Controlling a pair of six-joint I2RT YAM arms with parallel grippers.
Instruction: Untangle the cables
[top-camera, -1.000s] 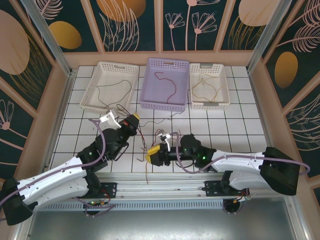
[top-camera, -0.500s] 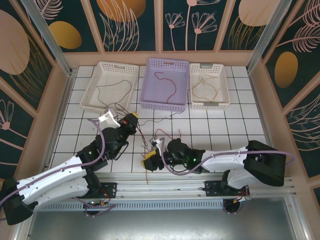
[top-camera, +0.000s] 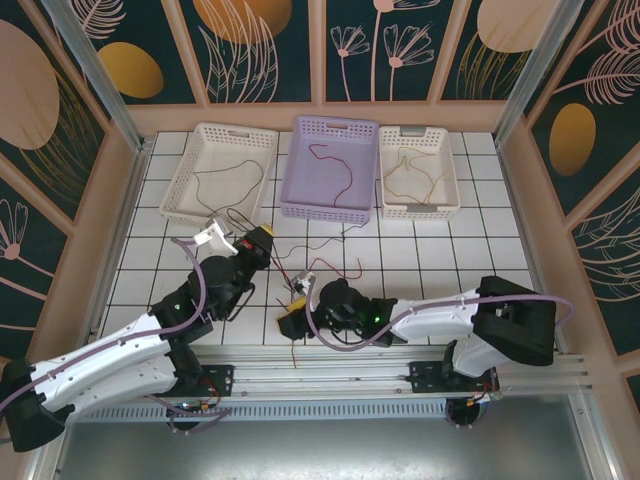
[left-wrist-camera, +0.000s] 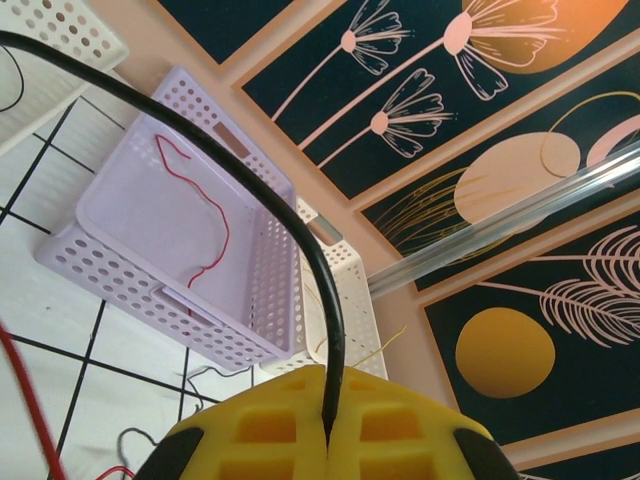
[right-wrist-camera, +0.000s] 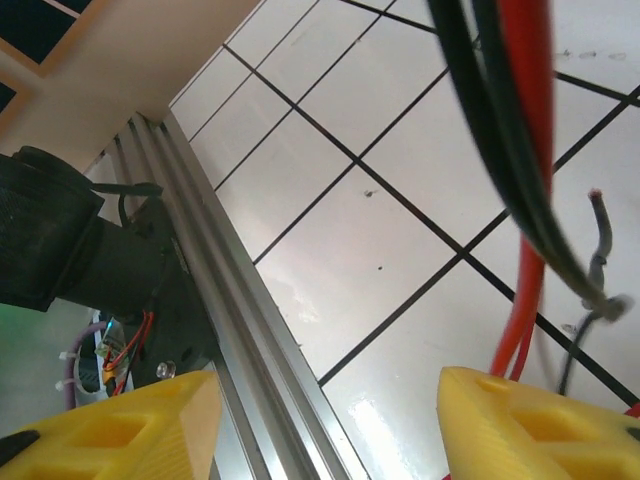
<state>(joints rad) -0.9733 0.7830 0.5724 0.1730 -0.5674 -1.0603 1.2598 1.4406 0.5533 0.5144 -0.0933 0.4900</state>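
A tangle of thin red and black cables lies on the white tiles between the two arms. My left gripper is shut on a black cable, which arcs up and away to the left from its yellow fingertips. My right gripper is low over the tiles near the front rail, at the tangle's near end. Its yellow fingers stand wide apart with nothing between them. Red and black cables run just past its right finger, and the red one passes behind it.
Three baskets stand along the back: a white one holding a dark cable, a lavender one holding a red cable, and a white one with yellow cable. An aluminium rail borders the near table edge.
My right arm has swung left and down toward the front rail, and its jaws have spread wider. The left gripper has kept its grip on the black cable and barely moved.
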